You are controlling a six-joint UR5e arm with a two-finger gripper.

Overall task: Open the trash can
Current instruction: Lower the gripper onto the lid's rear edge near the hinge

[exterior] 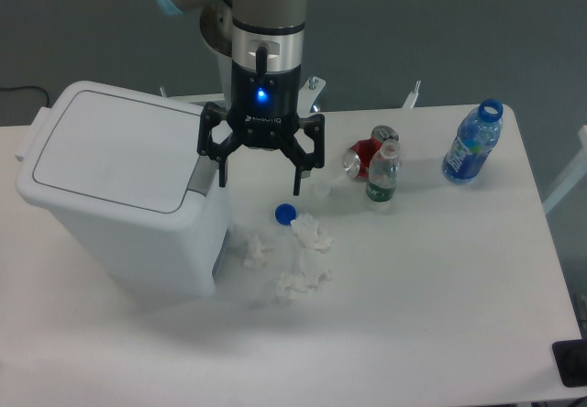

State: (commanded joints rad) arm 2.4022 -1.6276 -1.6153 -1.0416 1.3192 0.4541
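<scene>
- Gripper (259, 187): two black fingers spread wide, nothing between them; a blue light glows on the black body, and the small white lettering below it is too small to read. The left finger hangs just beside the grey tab of the trash can.
- Trash can (119, 196): large white bin at the table's left, lid flat and shut, grey tab (199, 176) at the rim facing the gripper.
- Blue bottle cap (285, 213): on the table beneath the gripper.
- Crumpled tissues (303, 256): white wads near the cap.
- Red can (367, 153): lying on its side; print unreadable.
- Small bottle (382, 174): upright, green label, text illegible.
- Blue bottle (472, 143): upright, uncapped, near the right edge.
</scene>
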